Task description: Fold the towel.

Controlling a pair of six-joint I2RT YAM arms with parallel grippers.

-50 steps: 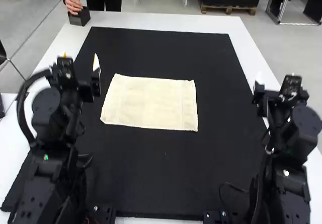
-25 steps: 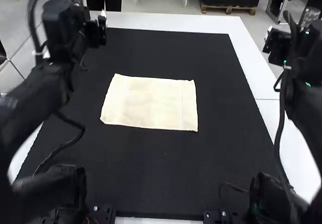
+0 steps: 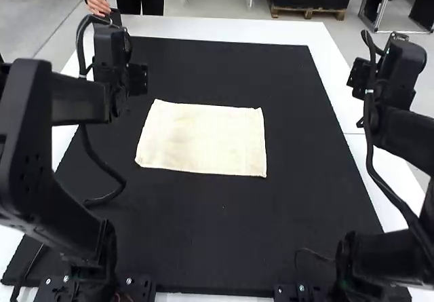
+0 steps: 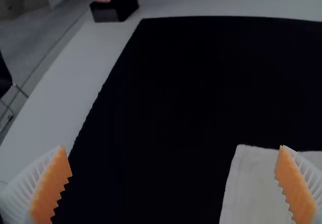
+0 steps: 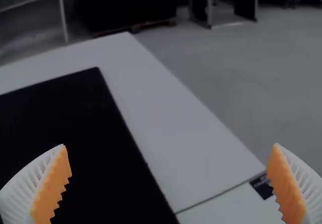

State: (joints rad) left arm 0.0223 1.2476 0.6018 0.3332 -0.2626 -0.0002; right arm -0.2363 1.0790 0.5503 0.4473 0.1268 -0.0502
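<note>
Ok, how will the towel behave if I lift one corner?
The towel is cloth, so it will likely hang limp, losing its flat rectangle. Its thin edges suggest little weight. Pushed across the black mat, it may ruck rather than slide.

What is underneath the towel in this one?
The towel lies on the black mat, which shows around all its edges. The part directly beneath is covered by the cloth, so whether anything flat is hidden there cannot be seen.

Black arms, looping black cables.
</note>
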